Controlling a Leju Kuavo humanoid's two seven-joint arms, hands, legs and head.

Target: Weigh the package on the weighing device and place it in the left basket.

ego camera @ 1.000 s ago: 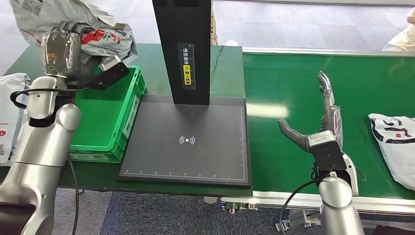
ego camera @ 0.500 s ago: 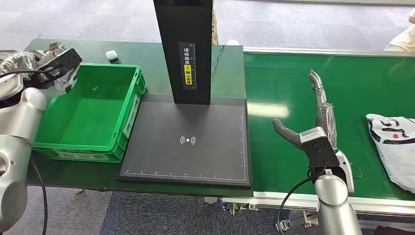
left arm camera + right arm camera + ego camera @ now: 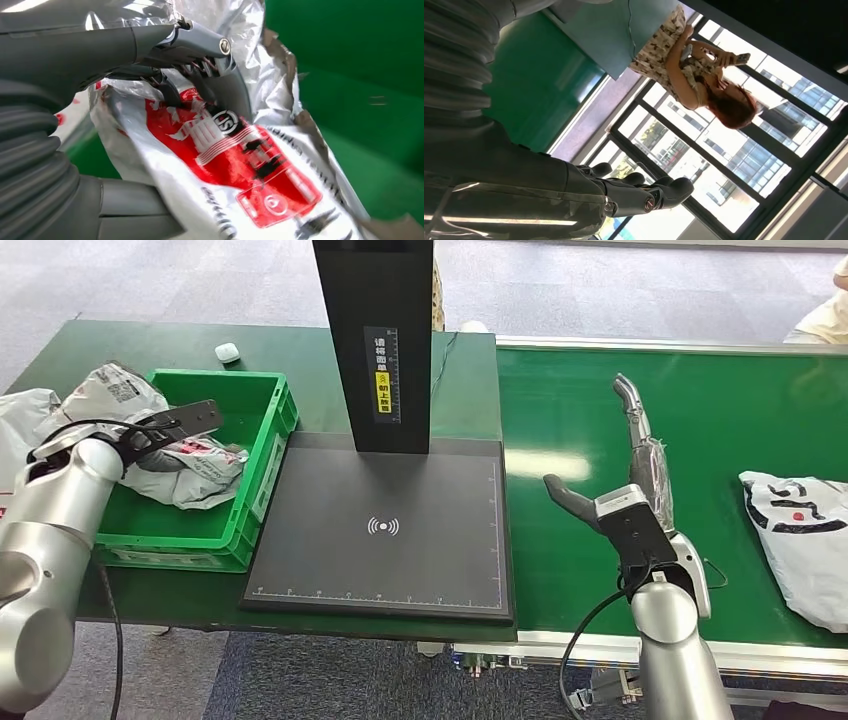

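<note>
Head view: the package point(image 3: 185, 465) is held by the left hand point(image 3: 150, 435) inside the green basket point(image 3: 262, 455).
Over the green belt, the right hand point(image 3: 625, 485) is kept empty, fingers spread, ready for later.

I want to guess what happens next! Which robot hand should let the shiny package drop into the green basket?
The left hand. It already holds the package inside the green basket. The right hand is open and empty, over the green belt.
</note>
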